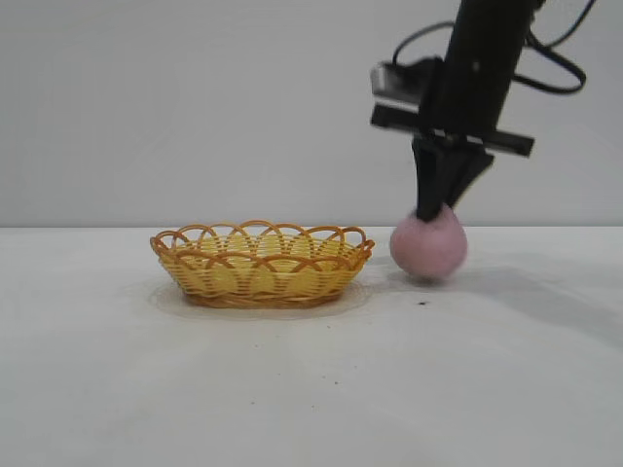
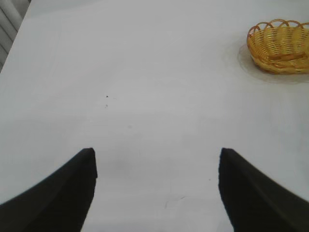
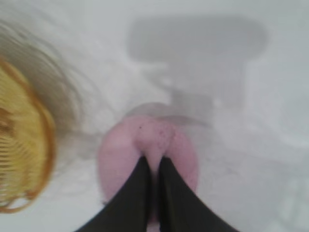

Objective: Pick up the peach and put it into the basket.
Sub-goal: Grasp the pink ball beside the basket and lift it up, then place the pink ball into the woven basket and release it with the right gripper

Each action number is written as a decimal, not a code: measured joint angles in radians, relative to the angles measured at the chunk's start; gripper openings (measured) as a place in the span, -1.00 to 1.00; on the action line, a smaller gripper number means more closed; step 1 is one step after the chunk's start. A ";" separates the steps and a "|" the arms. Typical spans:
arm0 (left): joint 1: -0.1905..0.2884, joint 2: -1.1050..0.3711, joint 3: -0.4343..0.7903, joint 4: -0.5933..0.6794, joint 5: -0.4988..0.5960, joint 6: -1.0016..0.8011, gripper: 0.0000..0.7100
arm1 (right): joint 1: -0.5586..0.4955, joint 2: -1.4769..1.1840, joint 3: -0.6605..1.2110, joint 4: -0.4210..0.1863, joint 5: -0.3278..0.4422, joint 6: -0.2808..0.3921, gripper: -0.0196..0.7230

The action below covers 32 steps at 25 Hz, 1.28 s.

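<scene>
Here, your right gripper (image 1: 435, 206) has its two black fingers (image 3: 130, 198) drawn almost together on the top of the dusty pink, matte, dome-shaped peach (image 1: 428, 247), with only a thin sliver of pink showing between them in the right wrist view, so they pinch a small bit of the fruit's crown. You cannot see the fingertips themselves from the outside camera, since they merge with the peach's upper surface, and the arm above is cut off by the picture's upper edge. In the right wrist view the peach (image 3: 145, 154) is soft and hazy, but darker speckles show just ahead of the fingers. Whether the peach rests on the white table (image 1: 311, 389) or hangs just clear of it is hard to tell; a faint shadow lies beneath it. It sits just beside the shallow oval woven wicker basket (image 1: 261, 263), yellow-tan with an orange-brown looped rim, on the right arm's side, outside the rim and apart from it. Your left gripper (image 2: 157, 164) hangs over bare table well away from the basket (image 2: 279, 46), its dark fingers spread wide with nothing between them; the basket there is cut off at the frame's edge.
</scene>
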 joint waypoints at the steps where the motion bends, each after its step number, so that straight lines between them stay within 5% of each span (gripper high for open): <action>1: 0.000 0.000 0.000 0.000 0.000 0.000 0.33 | 0.024 0.000 -0.006 0.000 0.000 -0.002 -0.95; 10: 0.000 0.000 0.000 0.000 0.000 0.002 0.33 | 0.139 0.125 -0.013 -0.003 0.009 0.012 -0.95; 14: 0.000 0.000 0.000 0.000 0.000 0.002 -0.08 | 0.147 0.170 -0.013 -0.015 0.023 0.029 -0.95; 16: 0.000 0.000 0.000 0.000 0.000 0.002 -0.15 | 0.146 0.170 -0.015 -0.017 0.023 0.033 -0.79; 22: 0.000 0.000 0.000 0.000 0.000 0.002 -0.23 | 0.146 0.170 -0.085 -0.018 0.082 0.035 0.16; 32: 0.000 0.000 0.000 0.000 0.000 0.002 -0.23 | 0.128 0.136 -0.344 -0.146 0.076 0.114 0.24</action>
